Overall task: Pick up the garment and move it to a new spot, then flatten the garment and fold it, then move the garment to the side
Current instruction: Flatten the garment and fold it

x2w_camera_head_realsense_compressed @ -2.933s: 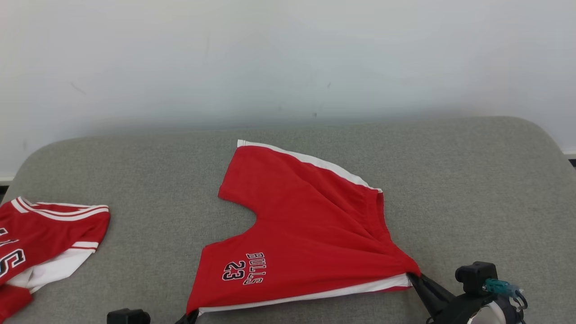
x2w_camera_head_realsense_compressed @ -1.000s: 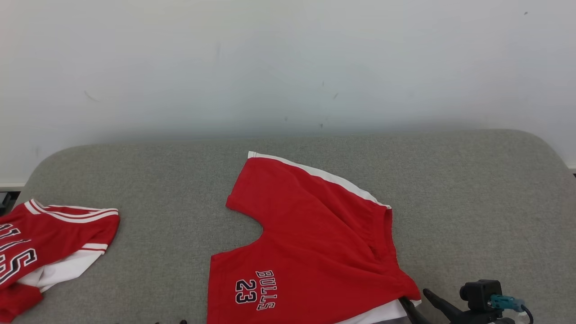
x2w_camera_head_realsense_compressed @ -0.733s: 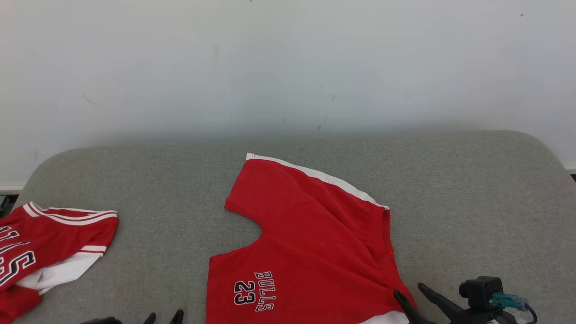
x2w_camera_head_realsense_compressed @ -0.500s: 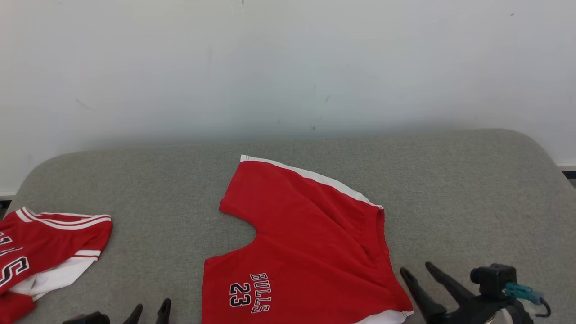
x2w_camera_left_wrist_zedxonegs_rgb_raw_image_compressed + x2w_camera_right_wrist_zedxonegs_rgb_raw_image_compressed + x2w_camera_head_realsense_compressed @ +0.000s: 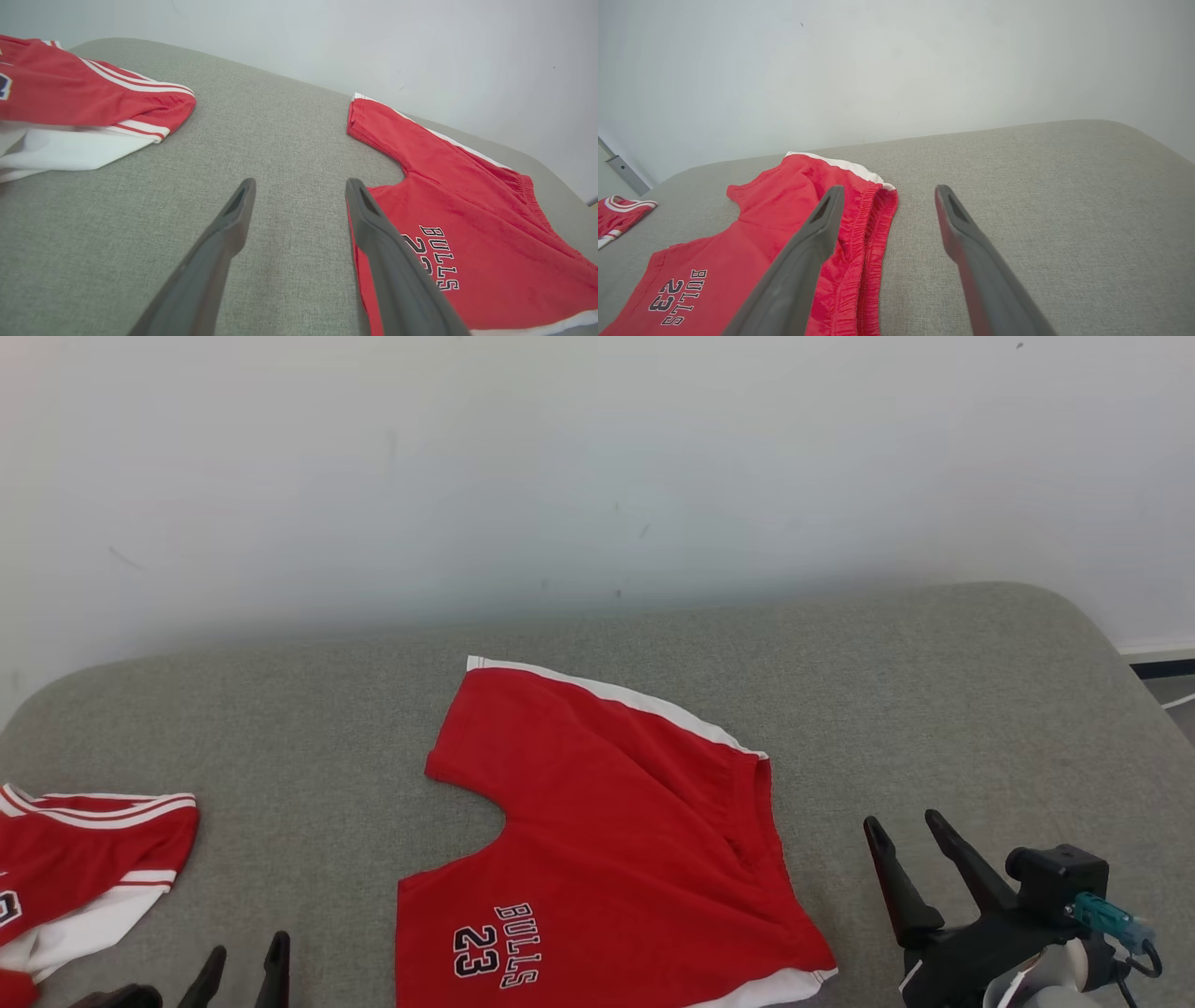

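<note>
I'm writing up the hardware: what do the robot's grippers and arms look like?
The right gripper and left gripper each have two long, tapering, dark grey fingers with a slot near the tip. Behind the right one sits a black camera block with a teal connector and thin dark cable, above a pale forearm.

Right fingers [image 5: 893, 877] released shorts [image 5: 616, 840] corner, left fingers [image 5: 276, 966] drawn clear, both spread

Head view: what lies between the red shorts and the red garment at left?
Bare grey cushion between red shorts and red garment; the open left gripper sits at that gap's near end. The left wrist view shows it too.
</note>
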Tool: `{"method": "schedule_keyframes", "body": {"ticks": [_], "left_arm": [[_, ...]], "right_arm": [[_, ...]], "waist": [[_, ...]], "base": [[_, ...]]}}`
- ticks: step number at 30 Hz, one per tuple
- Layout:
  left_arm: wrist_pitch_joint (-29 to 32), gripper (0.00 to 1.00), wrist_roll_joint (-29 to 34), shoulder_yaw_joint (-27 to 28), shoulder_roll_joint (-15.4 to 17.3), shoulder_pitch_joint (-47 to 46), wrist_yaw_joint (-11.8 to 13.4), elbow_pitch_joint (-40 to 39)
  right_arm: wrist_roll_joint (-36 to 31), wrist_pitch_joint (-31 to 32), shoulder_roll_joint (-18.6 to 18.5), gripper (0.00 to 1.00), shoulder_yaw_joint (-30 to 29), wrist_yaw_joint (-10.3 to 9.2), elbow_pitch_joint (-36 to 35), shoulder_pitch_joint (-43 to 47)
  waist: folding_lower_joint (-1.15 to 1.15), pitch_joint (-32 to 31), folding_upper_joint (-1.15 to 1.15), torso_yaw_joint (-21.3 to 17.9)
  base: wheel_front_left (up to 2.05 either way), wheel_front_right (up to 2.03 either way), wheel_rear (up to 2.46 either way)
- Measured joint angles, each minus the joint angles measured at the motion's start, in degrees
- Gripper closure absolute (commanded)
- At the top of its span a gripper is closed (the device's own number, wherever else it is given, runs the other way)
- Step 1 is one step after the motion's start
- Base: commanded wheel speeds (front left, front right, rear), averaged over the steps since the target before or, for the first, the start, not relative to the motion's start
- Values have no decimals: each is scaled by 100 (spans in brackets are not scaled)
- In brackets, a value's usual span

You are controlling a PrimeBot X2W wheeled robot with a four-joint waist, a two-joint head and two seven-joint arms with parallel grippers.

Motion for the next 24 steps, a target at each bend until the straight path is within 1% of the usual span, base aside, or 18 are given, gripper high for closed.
{"method": "schedule_keyframes", "body": {"ticks": [7,9,12,18,24], "left_arm": [[-1,0,594,419,-46,132,5,-162],[-1,0,768,683,-178,249,5,-149],[-1,0,1017,915,-289,435,5,-153],[-1,0,1495,1246,-485,615,5,-222],[-1,0,1804,1524,-676,704,5,-355]], "right_arm": [[-375,-1,-34,0,-182,-121,-54,49],[-447,-2,-34,0,-285,-125,-113,130],[-575,-3,-27,0,-350,-168,-162,248],[-759,-18,-19,0,-415,-176,-168,378],[-949,-18,58,0,-504,-194,-255,409]], "waist": [[0,17,0,5],[0,12,0,15],[0,2,0,24],[0,-17,0,26],[0,-37,0,11]], "base": [[0,0,0],[0,0,0],[0,0,0],[0,0,0],[0,0,0]]}}
